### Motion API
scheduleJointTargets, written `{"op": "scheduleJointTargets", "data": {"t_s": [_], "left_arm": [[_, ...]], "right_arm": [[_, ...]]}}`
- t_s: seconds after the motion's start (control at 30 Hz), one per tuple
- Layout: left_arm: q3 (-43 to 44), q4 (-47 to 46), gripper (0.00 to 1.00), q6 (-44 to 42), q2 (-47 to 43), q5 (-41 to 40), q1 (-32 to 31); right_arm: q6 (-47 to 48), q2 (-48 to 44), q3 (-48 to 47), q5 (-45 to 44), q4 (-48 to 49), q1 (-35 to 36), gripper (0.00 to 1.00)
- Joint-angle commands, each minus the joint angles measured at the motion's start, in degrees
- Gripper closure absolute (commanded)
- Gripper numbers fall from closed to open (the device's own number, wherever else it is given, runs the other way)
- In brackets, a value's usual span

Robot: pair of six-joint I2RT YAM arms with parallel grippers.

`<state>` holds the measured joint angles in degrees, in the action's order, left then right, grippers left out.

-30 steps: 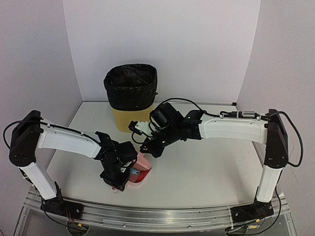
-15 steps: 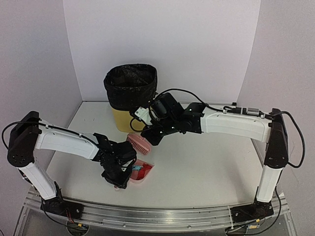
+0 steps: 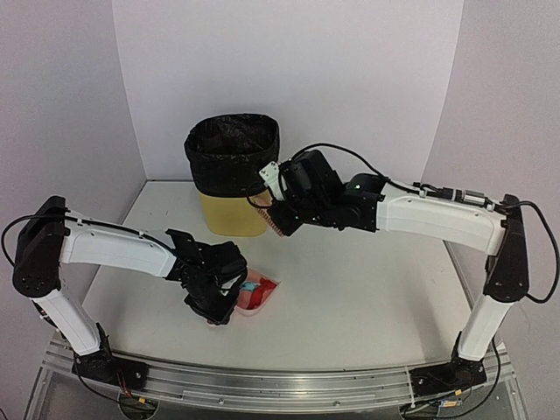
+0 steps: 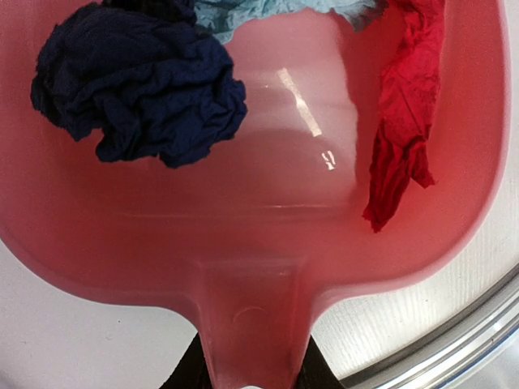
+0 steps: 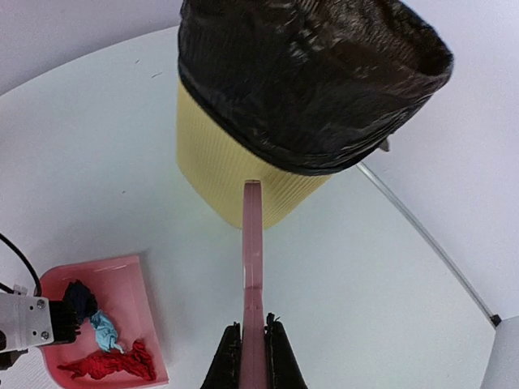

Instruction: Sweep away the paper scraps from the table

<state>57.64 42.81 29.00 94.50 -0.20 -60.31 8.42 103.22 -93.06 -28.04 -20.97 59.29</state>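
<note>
Since the paper scraps [image 4: 146, 89] lie in the dustpan [image 4: 268, 243], sweeping looks done | left gripper [image 3: 213, 308] clamps dustpan handle | right gripper [image 5: 253, 356] pinches brush [image 5: 252, 243] | remaining: emptying into bin [image 3: 232, 171].

Obstacle: yellow bin [image 5: 219, 178], black-lined, upright, straight ahead of the right gripper [image 5: 253, 356], near the tip of its brush [image 5: 252, 259].
Obstacle: pink dustpan [image 5: 122, 284] holding paper scraps [image 5: 113, 365], ahead of the left gripper [image 3: 227, 304].
Free: bare tabletop [image 3: 367, 289] beneath the right gripper and to both its sides; open strip between dustpan and bin.

Scraps [image 4: 138, 89] in dustpan [image 4: 268, 243], seemingly before bin [image 3: 232, 175]
</note>
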Motion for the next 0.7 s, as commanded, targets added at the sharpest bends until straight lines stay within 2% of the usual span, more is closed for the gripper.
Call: {"op": "scheduleJointTargets", "data": {"t_s": [0.0,0.23,0.67], "left_arm": [[4.4,2.1,1.0,-1.8,-4.0,-1.8,0.2],[10.6,4.9,1.0,-2.0,-5.3,-1.8,0.2],[34.7,13.4,1.0,-8.3,6.1,-7.1,0.2]], "right_arm": [[3.3,-5.5,1.7,-10.1,4.1,0.0,1.0],[3.9,-13.1,10.8,-15.4,4.4,-3.6,1.0],[-1.7,-30.8,33.0,-20.8,4.1,-12.4,1.0]]}}
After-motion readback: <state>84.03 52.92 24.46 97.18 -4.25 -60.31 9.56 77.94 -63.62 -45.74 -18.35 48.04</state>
